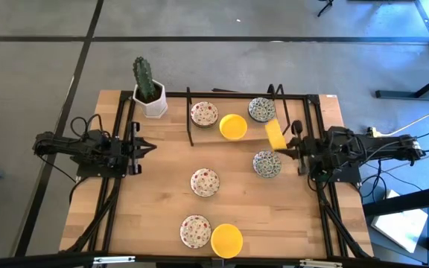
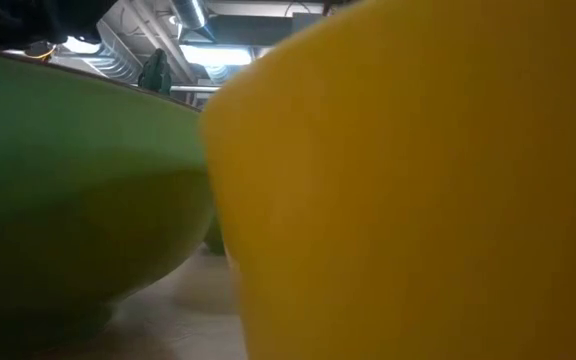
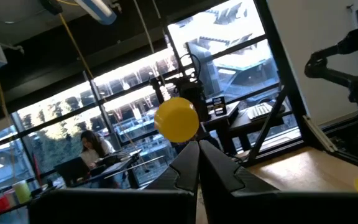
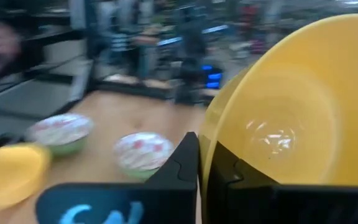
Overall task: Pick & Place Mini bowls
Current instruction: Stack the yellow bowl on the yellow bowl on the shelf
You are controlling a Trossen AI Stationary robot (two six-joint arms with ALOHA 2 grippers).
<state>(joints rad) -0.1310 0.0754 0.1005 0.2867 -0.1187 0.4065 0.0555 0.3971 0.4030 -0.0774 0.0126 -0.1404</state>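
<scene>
Yellow plastic mini bowl (image 4: 291, 106), tilted, gripped in right gripper (image 1: 287, 147) jaws above wooden table (image 1: 162, 201). Left gripper (image 1: 149, 147) idles at table's left edge, jaws closed, empty.

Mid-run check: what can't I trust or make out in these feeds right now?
- Low view: the table is blocked by a yellow bowl and a green-looking bowl against the lens.
- Right wrist view: the held yellow bowl hides the table beyond.

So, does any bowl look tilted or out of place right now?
Yes. One yellow bowl is on its edge, off the table, held by the right claw at its rim. The other bowls sit flat on the table. The left claw waits shut at the left side.
</scene>
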